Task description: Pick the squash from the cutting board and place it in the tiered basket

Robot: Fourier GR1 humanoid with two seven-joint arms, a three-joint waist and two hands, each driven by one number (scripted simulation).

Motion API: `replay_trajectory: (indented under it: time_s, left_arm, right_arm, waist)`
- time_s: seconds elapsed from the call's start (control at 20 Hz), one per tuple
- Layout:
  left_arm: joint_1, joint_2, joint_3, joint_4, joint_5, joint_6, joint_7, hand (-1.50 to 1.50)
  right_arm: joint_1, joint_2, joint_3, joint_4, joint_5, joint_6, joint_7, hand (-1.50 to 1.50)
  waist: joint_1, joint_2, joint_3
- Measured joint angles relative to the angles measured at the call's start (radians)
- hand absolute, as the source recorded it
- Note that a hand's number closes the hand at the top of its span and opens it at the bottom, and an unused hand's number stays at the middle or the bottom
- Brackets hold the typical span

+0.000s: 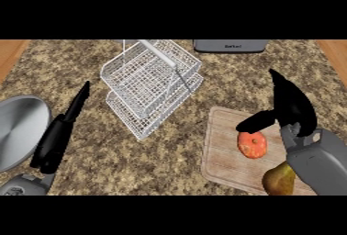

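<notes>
You are looking steeply down on a speckled brown-and-cream granite worktop point(169, 160) that fills nearly the whole view. Strips of plain orange-brown wood show at the top left corner point(10, 53) and top right corner point(335, 50). At the far edge, a dark grey box-shaped appliance with a small pale label point(230, 46) is partly cut off. Light is even and soft

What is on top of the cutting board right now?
On the cutting board lie an orange squash and a brownish pear. The right hand hovers above, hiding part of the board.
</notes>
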Motion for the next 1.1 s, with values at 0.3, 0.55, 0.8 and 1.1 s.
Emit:
replay_trajectory:
  time_s: [0.3,0.55,0.8,1.1]
  left_arm:
    - [-0.024,-0.002,0.01,0.0,-0.001,-0.007,0.019,0.0]
    - [-0.019,0.001,0.019,-0.002,0.002,-0.015,0.018,0.0]
    - [-0.004,0.001,0.017,-0.015,-0.004,-0.015,0.019,0.0]
    - [0.023,0.001,0.022,-0.032,-0.011,-0.011,0.015,0.0]
  right_arm:
    - [-0.062,0.095,-0.001,0.123,0.057,0.057,0.015,-1.5]
    - [-0.08,0.163,-0.007,0.252,0.12,0.097,0.017,-1.5]
    - [-0.08,0.222,-0.04,0.358,0.193,0.132,0.017,-1.5]
    - [-0.071,0.3,-0.099,0.421,0.265,0.172,0.02,-1.5]
  waist:
    - [0.003,0.004,0.002]
    - [0.006,0.004,0.002]
    - [-0.002,0.002,0.003]
    - [-0.012,-0.001,0.004]
